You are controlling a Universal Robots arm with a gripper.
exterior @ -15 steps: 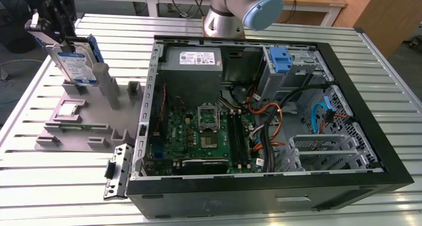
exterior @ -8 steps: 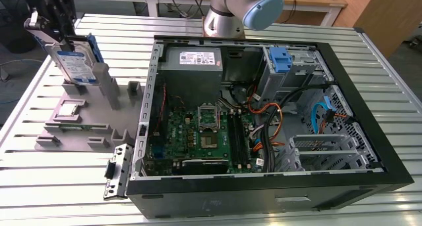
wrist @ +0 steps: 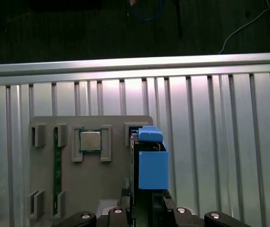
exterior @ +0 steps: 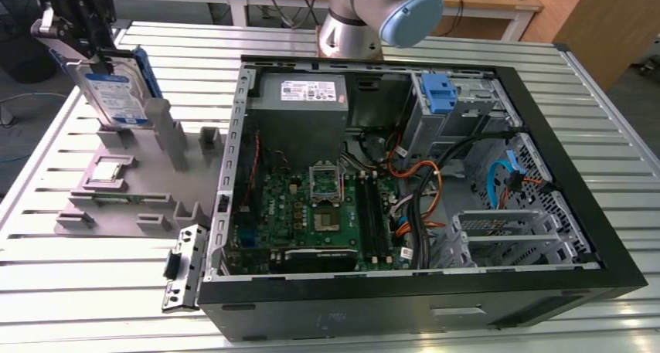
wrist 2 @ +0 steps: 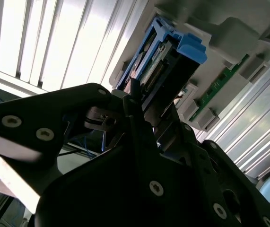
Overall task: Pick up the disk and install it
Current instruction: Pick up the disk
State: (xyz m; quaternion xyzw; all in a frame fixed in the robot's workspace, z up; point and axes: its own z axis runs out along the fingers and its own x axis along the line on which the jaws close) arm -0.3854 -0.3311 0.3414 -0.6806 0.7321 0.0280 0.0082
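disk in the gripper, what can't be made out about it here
- Lower edge of the disk: exterior view, behind the grey holder posts; lifted or seated, unclear.
- Its near end: second wrist view, covered by the gripper body.
- Its broad faces: first wrist view, seen edge-on.

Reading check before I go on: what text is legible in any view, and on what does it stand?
Only "DELL" can be read in any view.
Label on the disk: print too small to read.
Sticker on the power supply box: too small to read.
Chip: top markings blurred.
Circuit board: "DELL"; other markings too small to read.
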